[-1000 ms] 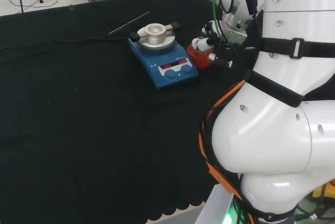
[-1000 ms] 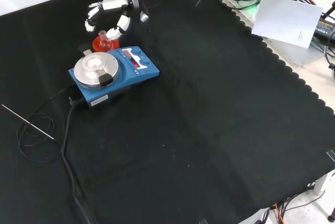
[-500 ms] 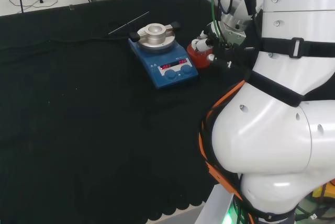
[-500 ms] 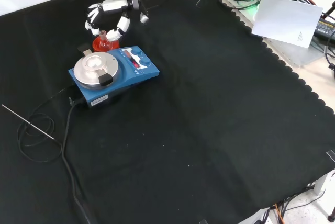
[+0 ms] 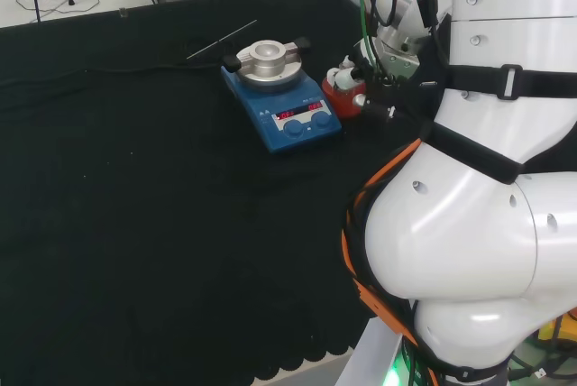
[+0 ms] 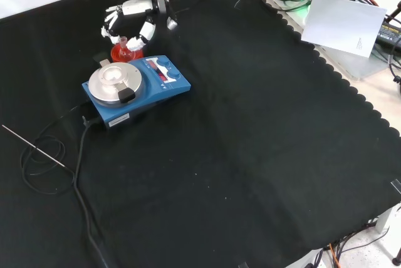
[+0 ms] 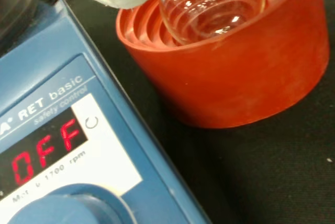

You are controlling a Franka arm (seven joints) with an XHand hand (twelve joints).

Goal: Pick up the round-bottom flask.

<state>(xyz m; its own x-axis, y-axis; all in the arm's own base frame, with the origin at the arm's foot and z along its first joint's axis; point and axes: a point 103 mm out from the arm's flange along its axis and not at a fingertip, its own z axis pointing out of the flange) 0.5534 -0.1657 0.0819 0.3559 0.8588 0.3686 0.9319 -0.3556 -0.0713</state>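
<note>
The round-bottom flask is clear glass and stands upright in a red ribbed stand, just behind the blue stirrer plate in the front view. In the wrist view its bulb rests inside the red stand. The hand hangs over the flask, with bent fingers on one side of the neck and the thumb on the other, a gap left on both sides. In the head view the hand sits right of the flask, reaching over it.
A blue stirrer plate with a round metal top stands beside the stand, close to it. Its cable and a thin metal rod lie at the left of the front view. The arm's white links take up the head view's right.
The hand has stayed at the same height over the flask and its fingers have drawn in on both sides of the neck. The flask still sits in its stand.
</note>
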